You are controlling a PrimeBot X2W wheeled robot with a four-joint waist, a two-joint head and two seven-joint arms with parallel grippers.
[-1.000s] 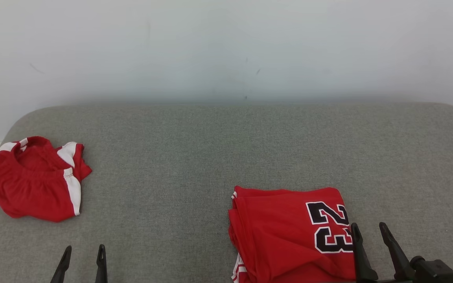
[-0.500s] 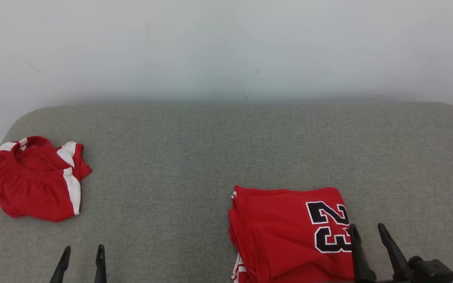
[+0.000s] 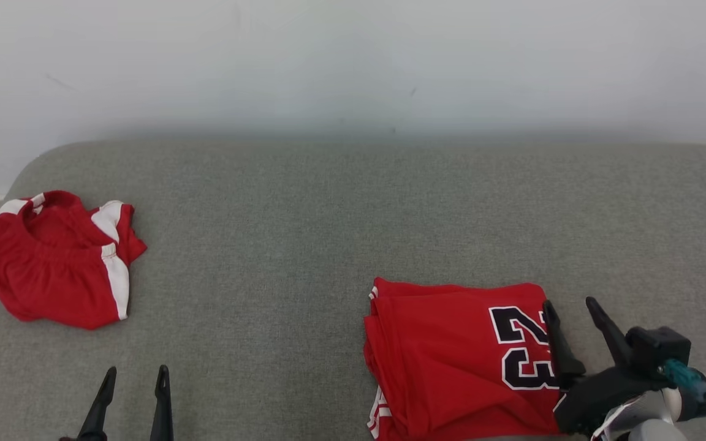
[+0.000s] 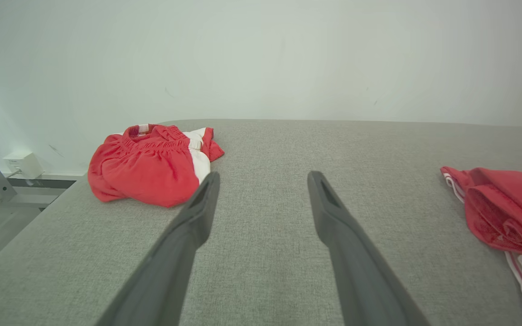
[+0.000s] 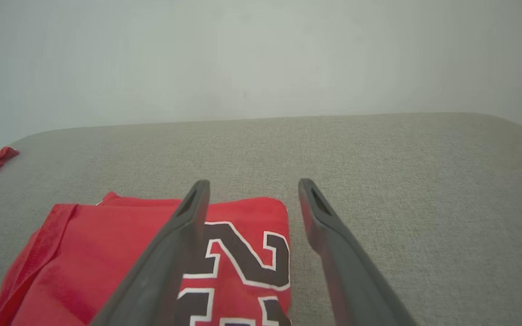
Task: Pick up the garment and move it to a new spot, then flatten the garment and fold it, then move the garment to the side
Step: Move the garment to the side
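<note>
Since the folded jersey [image 3: 451, 355] lies at the lower right of the head view, the right gripper [image 3: 570, 303] is judged the nearer. Its jaws are spread and empty, with one finger seen over the jersey's right edge by the number and the other over bare cushion [image 3: 328, 233]. The jersey is cut by the bottom edge, so its long axis cannot be settled. The left gripper [image 3: 136, 370], likewise spread and empty, is seen at the lower left, with crumpled shorts [image 3: 53, 275] at the far left, well apart from the jersey.
</note>
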